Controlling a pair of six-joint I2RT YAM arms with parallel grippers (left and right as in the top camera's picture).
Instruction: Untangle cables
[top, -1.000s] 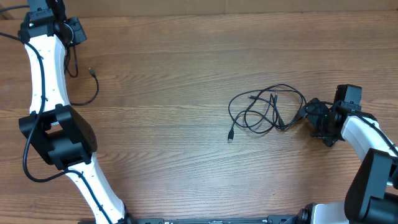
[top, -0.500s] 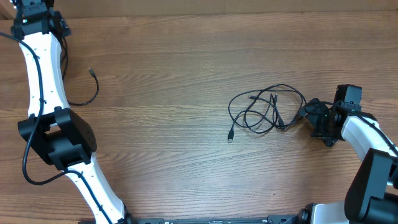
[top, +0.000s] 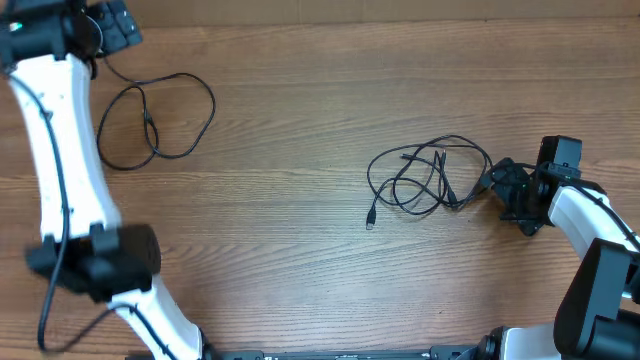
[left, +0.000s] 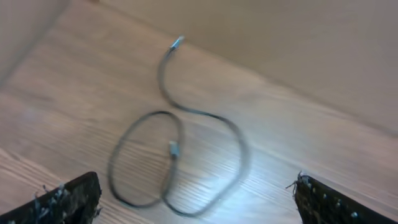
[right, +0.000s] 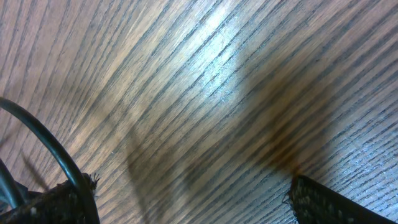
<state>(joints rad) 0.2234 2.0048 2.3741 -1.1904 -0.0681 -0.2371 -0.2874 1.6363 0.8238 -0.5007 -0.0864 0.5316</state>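
One down, by the look of it: a loose cable (top: 148, 125) lies in an open loop of its own near the far-left corner of the desk (top: 300, 280), well apart from everything else. The rest is not sorted. The bundle (top: 430, 175) sits toward the right edge, its strands crossing over each other, one plug (top: 370, 222) trailing out toward the middle. I'd call it roughly a third done.

The left arm (top: 60, 130) stretches to that far-left corner, its left claw (top: 118, 25) released and empty, fingers spread wide above the loop. The right arm (top: 580, 215) reaches in low from the right edge, and the right claw (top: 497, 183) sits at the bundle's right end, spread open. A strand curves past one finger, but nothing is pinched.
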